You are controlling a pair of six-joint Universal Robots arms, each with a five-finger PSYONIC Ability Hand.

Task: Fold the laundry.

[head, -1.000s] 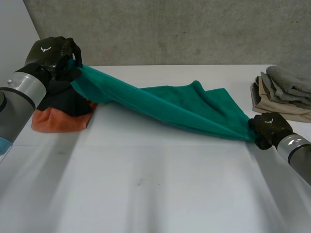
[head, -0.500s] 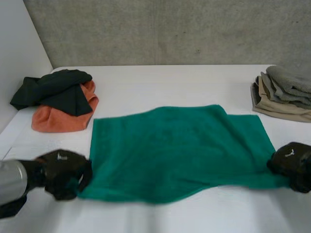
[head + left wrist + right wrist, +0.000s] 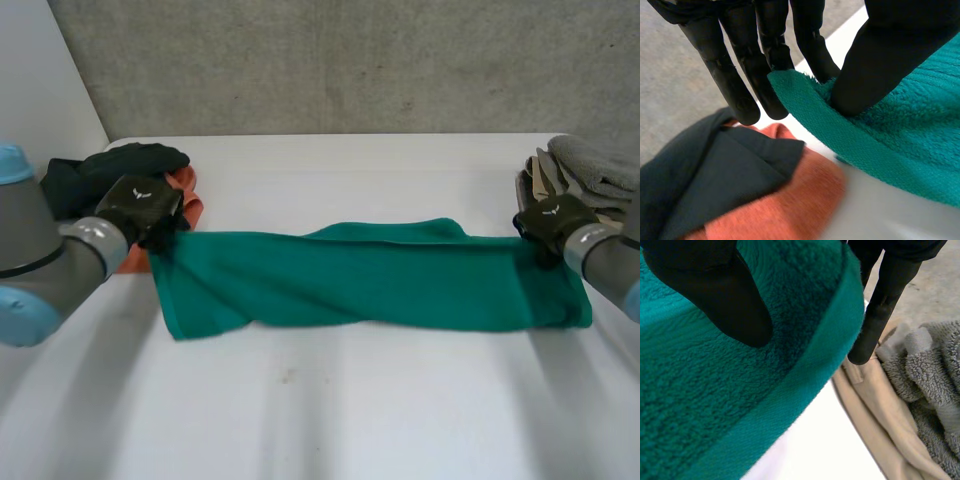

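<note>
the green towel (image 3: 370, 280) lies doubled across the table (image 3: 330, 400), soft, thick and floppy. my left hand (image 3: 140, 203) pinches one far corner, my right hand (image 3: 552, 220) the other; hemmed corners grip best.

Green towel (image 3: 370, 280) shows fluffy terry pile with a flat woven hem; white surface (image 3: 350, 420) looks smooth, matt.

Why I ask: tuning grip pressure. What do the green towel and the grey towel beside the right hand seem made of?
Green towel: terry cloth, probably cotton; matte, fuzzy looped pile with a flat woven hem band along its edge. Grey towel: also terry by its look, coarser and shaggier, with clumped loops. The fibre itself cannot be told.
</note>
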